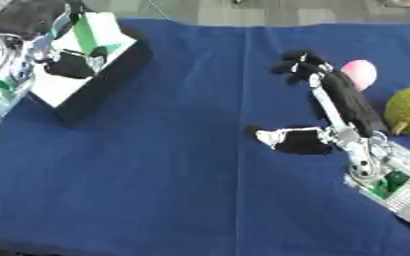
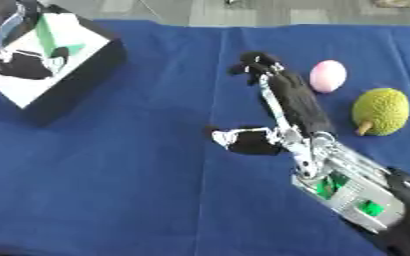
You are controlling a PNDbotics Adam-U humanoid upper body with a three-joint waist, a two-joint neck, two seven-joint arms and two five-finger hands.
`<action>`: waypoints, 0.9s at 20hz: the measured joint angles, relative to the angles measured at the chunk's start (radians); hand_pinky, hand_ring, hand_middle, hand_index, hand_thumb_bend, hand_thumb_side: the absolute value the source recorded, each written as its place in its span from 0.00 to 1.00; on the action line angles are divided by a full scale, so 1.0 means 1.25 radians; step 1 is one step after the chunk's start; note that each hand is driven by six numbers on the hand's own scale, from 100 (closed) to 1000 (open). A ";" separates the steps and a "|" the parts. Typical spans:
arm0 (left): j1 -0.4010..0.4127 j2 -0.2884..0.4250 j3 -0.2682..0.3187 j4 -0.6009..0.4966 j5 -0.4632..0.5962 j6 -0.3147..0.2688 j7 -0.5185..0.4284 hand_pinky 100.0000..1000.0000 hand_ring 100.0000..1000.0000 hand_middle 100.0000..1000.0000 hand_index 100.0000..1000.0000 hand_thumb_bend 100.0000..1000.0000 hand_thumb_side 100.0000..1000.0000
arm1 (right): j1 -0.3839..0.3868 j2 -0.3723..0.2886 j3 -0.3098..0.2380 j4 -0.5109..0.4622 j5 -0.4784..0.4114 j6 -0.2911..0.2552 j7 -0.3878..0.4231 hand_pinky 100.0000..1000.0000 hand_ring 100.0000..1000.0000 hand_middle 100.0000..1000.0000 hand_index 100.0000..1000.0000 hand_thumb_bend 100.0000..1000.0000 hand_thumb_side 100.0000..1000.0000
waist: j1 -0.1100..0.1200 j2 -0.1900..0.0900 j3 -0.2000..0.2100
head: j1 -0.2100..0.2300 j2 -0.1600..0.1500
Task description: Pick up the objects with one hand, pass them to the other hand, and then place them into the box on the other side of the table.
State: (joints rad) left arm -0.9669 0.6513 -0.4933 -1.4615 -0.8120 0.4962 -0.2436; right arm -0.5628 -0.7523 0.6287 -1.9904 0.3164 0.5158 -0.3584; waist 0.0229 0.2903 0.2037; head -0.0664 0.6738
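The box (image 2: 64,85) stands on the table (image 2: 138,190), far left. The right robot hand (image 2: 287,107) lies well right of the box; the egg (image 2: 327,76) and the bumpy fruit (image 2: 381,111) lie farther right. The left robot hand (image 2: 20,67) is over the box.

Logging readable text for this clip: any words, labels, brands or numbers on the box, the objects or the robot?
None can be read.
Box: green shapes on its white inside, no legible letters.
Pink egg-shaped object and green bumpy fruit: no markings seen.
Right hand, open over the blue cloth, and left hand at the box: no labels legible.
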 measured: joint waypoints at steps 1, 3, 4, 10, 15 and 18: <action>0.000 0.000 0.004 0.011 -0.006 -0.002 0.005 0.73 0.62 0.44 0.38 0.09 0.22 | 0.000 0.000 0.000 0.000 0.001 -0.001 0.000 0.03 0.66 0.83 0.74 0.64 0.19 | -0.001 0.001 -0.003 | 0.003 0.000; 0.000 0.000 0.010 0.033 -0.020 -0.006 0.013 0.73 0.63 0.44 0.38 0.11 0.23 | 0.000 0.000 0.000 0.000 0.004 -0.004 -0.002 0.03 0.66 0.83 0.75 0.64 0.19 | -0.004 0.003 -0.009 | 0.009 0.000; 0.000 0.000 0.014 0.044 -0.027 -0.008 0.018 0.73 0.63 0.44 0.38 0.11 0.23 | 0.000 0.000 0.000 0.000 0.005 -0.005 -0.003 0.03 0.66 0.83 0.75 0.64 0.19 | -0.004 0.005 -0.012 | 0.013 0.000; 0.000 0.000 0.040 0.113 -0.064 -0.016 0.042 0.73 0.63 0.44 0.38 0.13 0.23 | 0.001 0.006 0.006 0.000 0.012 -0.012 -0.011 0.03 0.66 0.83 0.75 0.63 0.20 | -0.011 0.013 -0.026 | 0.035 0.000; 0.000 -0.001 0.065 0.167 -0.088 -0.015 0.064 0.73 0.63 0.44 0.38 0.13 0.23 | 0.007 0.009 0.011 0.000 0.017 -0.014 -0.019 0.03 0.66 0.83 0.75 0.63 0.20 | -0.016 0.018 -0.038 | 0.056 0.000; 0.000 -0.002 0.077 0.194 -0.098 -0.013 0.076 0.73 0.63 0.45 0.41 0.15 0.23 | 0.008 0.013 0.016 0.000 0.018 -0.013 -0.023 0.03 0.66 0.83 0.75 0.63 0.21 | -0.019 0.020 -0.042 | 0.067 0.000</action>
State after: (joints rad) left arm -0.9667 0.6493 -0.3964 -1.2189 -0.9341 0.4797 -0.1481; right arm -0.5529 -0.7357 0.6482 -1.9904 0.3392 0.4995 -0.3871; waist -0.0007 0.3157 0.1514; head 0.0176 0.6739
